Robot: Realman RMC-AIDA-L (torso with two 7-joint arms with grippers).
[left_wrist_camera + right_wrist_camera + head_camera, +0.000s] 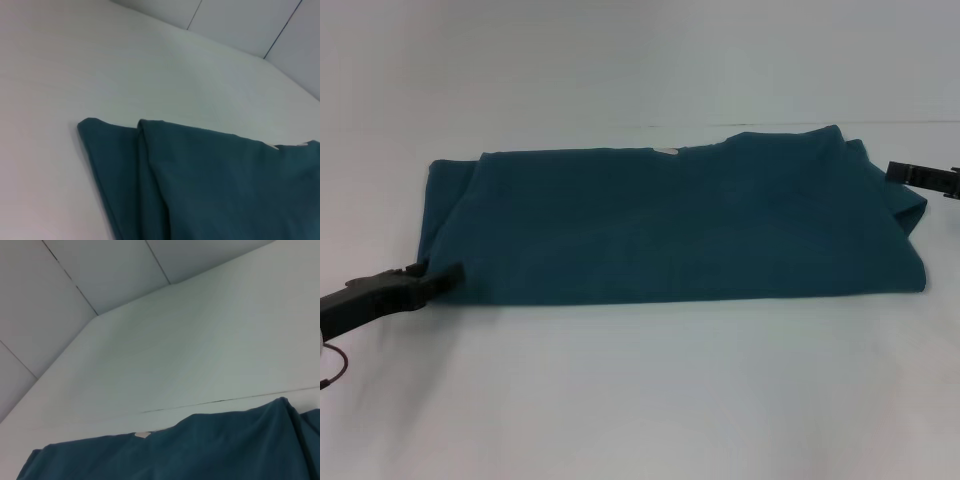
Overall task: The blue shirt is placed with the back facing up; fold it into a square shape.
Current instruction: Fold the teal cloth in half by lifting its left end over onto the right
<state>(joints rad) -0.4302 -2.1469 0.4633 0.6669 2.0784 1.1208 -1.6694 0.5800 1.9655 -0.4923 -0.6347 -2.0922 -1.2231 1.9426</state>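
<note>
The blue shirt (670, 220) is spread folded between both grippers: the left gripper (438, 279) is pinched on its near-left corner, while the right gripper (910, 176) is seen at its far-right edge, grip unclear.

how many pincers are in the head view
2. The left pincer sits low at the shirt's near left corner, touching the cloth. The right pincer reaches in at the shirt's far right edge. None seems hidden.

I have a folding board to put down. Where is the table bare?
Bare white table lies in front of the dark teal-blue knit shirt and behind it. Crowded: the left end effector at its near-left corner, the right end effector at its right edge.
</note>
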